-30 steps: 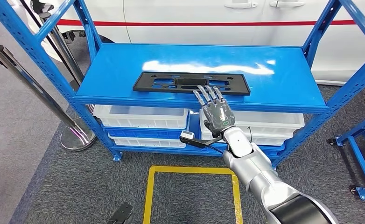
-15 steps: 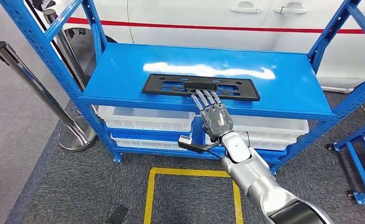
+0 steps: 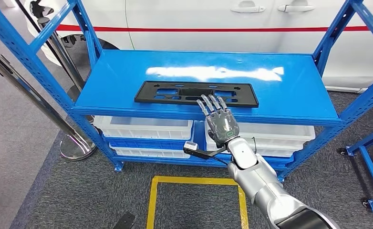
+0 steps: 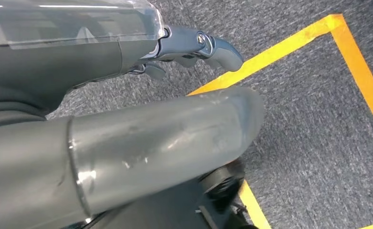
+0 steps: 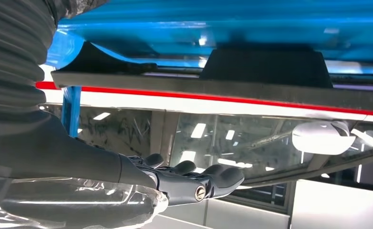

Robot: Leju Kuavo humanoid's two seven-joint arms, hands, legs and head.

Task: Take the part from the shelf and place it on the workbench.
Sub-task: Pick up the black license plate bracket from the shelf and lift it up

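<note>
Black part (image 3: 196,93) on shelf (image 3: 289,90) | R hand (image 3: 219,120) fingers apart, empty, at part edge

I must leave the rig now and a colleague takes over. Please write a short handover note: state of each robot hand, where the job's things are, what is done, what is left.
Right robot hand: open, fingers spread, holding nothing. It reaches toward the near edge of the black part; the head view cannot settle whether the fingertips touch it.
Left robot hand: hangs low over the grey carpet beside the yellow floor line, holding nothing; it is open.
Part: lies flat on the top board of the blue shelf, near its front edge.
Done: the reach only.
Left: grip the part, lift it, carry it to the workbench, set it down.
</note>
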